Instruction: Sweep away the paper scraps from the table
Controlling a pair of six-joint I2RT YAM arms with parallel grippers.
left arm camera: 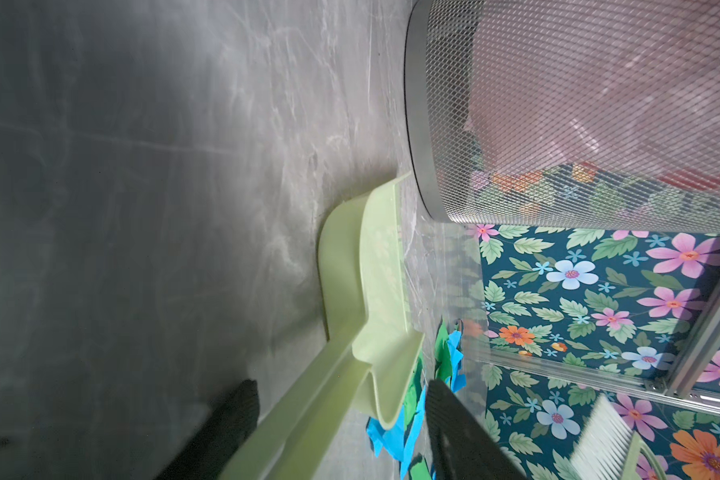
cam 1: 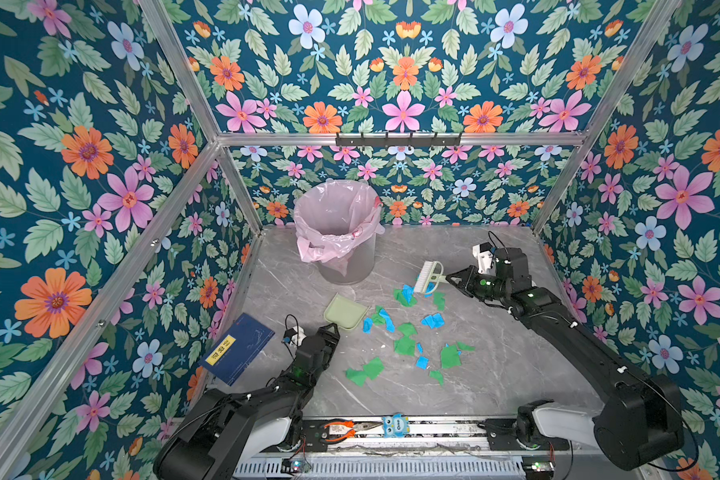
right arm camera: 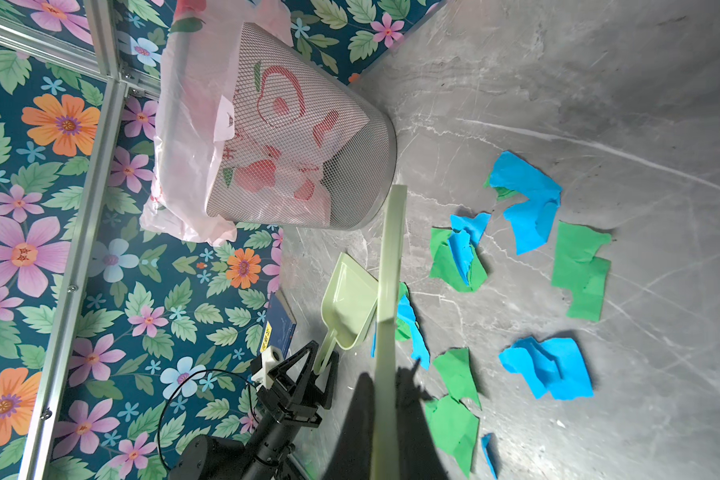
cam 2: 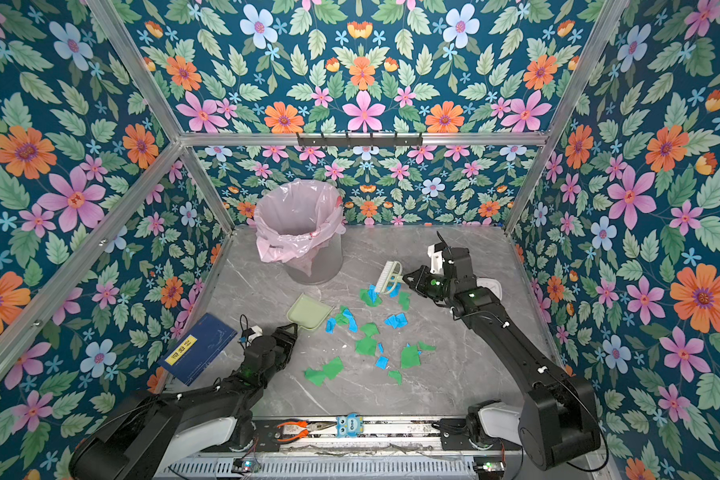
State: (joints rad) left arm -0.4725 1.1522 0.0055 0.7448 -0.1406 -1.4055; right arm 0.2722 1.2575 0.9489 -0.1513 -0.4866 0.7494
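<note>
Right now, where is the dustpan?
In both top views the dustpan lies left of centre on the table, between the bin and the left end effector, beside the paper scraps.

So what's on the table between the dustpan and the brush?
Blue and green scraps right by the dustpan, then a green-and-blue clump of paper scraps right by the brush bristles; both top views show it.

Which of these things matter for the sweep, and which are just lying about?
For the job: paper scraps, table, brush in the right gripper, dustpan at the left gripper, pink-lined bin.
Just lying about: blue book at the table's left edge, orange pliers and owl figure on the front rail.
</note>
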